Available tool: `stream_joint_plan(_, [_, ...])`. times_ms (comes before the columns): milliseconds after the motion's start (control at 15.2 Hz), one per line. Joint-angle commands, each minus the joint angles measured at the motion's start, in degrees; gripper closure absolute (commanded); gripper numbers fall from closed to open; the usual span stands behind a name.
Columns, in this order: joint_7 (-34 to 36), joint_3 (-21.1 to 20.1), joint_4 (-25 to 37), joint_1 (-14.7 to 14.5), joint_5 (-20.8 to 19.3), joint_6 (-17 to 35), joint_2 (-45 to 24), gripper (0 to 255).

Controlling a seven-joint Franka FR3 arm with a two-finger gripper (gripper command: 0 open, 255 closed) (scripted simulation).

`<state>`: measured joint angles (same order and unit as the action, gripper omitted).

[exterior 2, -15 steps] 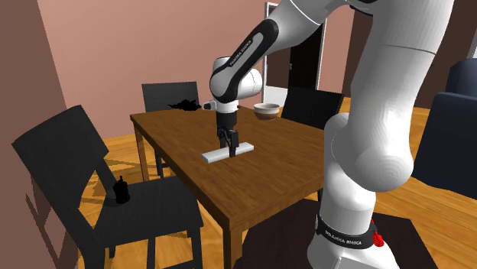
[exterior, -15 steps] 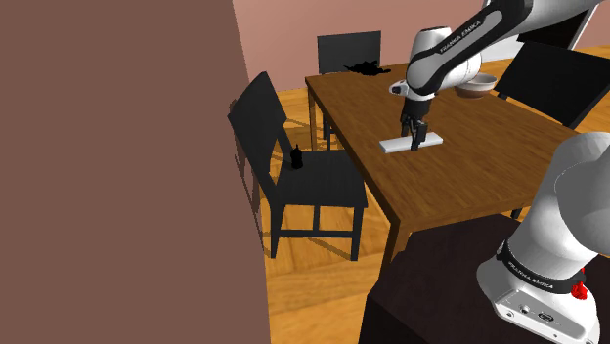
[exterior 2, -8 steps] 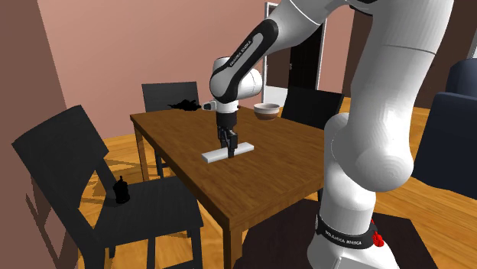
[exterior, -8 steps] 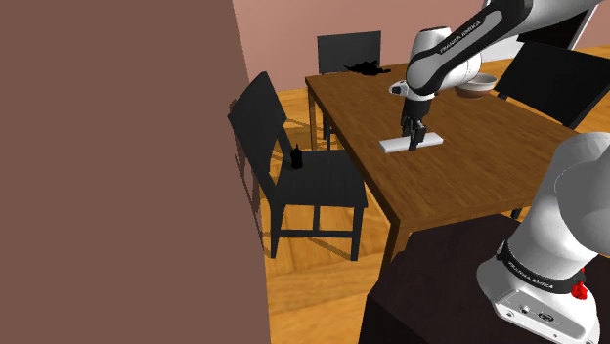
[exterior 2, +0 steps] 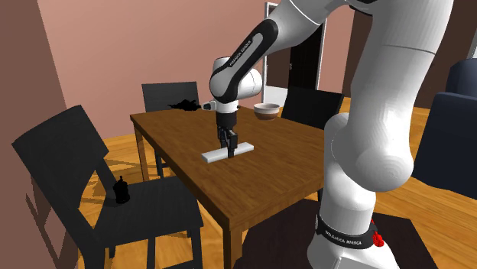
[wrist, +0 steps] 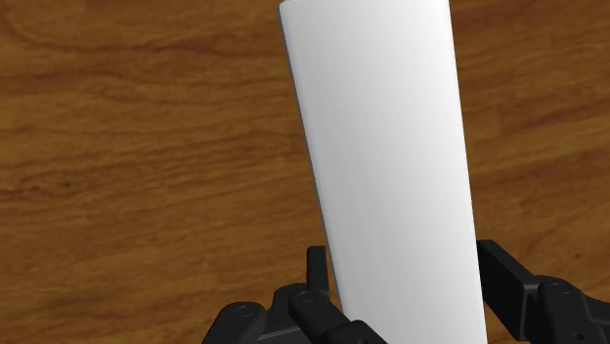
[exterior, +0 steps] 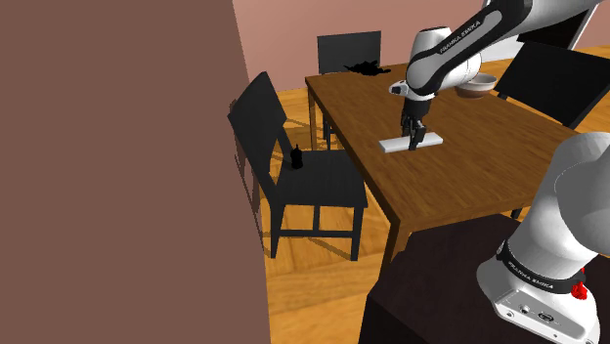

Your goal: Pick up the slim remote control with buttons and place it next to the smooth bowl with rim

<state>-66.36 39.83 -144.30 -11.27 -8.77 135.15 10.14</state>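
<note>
On the table (exterior: 459, 176), the white remote (exterior: 394, 145) lies flat near the middle. The jaws straddle it and, in the wrist view, press against its 2 long edges. The grasp looks made, but the lift is not yet begun. Toward the shoulder view's right, by the far edge, the bowl (exterior: 477, 86) stands well apart. Lifting, carrying and setting down beside it are left.

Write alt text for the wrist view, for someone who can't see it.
A plain white remote lies on a wooden table, its middle clasped between the two black fingers of the hand.
</note>
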Motion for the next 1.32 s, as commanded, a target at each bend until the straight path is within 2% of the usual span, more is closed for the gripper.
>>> stream_joint_plan(0, [0.43,-0.21,0.21,0.19,-0.49,-0.97,0.73,255])
stream_joint_plan(528, [2.55,-2.05,3.0,1.15,-2.96,-8.23,5.76,255])
stream_joint_plan(1254, [4.0,-4.47,8.06,1.79,-4.15,-17.77,10.57,255])
